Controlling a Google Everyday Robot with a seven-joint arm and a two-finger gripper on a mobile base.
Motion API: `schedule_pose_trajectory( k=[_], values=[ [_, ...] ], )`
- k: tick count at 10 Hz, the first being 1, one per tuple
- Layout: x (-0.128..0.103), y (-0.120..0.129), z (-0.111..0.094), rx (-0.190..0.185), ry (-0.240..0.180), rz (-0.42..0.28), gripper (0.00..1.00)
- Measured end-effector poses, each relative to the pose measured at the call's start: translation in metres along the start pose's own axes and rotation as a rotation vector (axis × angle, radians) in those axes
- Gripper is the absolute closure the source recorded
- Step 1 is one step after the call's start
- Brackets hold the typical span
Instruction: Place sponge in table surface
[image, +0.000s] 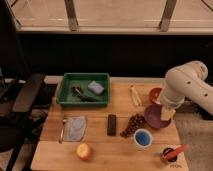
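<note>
Sponge first, since it is what you are after. It lies inside the green tray, toward the tray's right wall, and the tray sits at the far left corner of the table surface. The sponge is not yet on the wood.

In the one camera view, the gripper hangs at the right edge of the worktop, over the purple bowl. It is at the end of the white arm, which comes in from beyond that edge. You cannot tell from here whether it is parted or closed. A yellowish patch shows at its tip, and what that is cannot be made out. The gripper is well apart from the sponge, with the middle of the worktop between them.

By my reading, you are at the reach, with no grasp made. The next move calls for carrying the gripper across to the far left corner, over the tray's right wall, and coming down on the sponge from above. Keep off the dark utensil lying just beside it in the tray.

After that, the sponge must clear the tray rim before you set it on bare wood. The likeliest open patch is along the near edge, between the orange fruit and the blue cup. The grey-blue cloth and the black block crowd the strip in front of the tray.
</note>
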Motion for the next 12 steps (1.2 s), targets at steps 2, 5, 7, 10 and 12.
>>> schedule_pose_trajectory(
  k=[2,5,7,10,12],
  values=[
    [0.000,0.000,0.000,0.000,0.000,0.000,0.35],
    [0.000,0.000,0.000,0.000,0.000,0.000,0.35],
    [0.000,-0.002,-0.002,0.018,-0.011,0.010,0.35],
    [-0.021,-0.037,-0.017,0.096,-0.103,0.007,0.35],
    [-0.056,-0.064,-0.027,0.143,-0.136,-0.018,0.35]
  ],
)
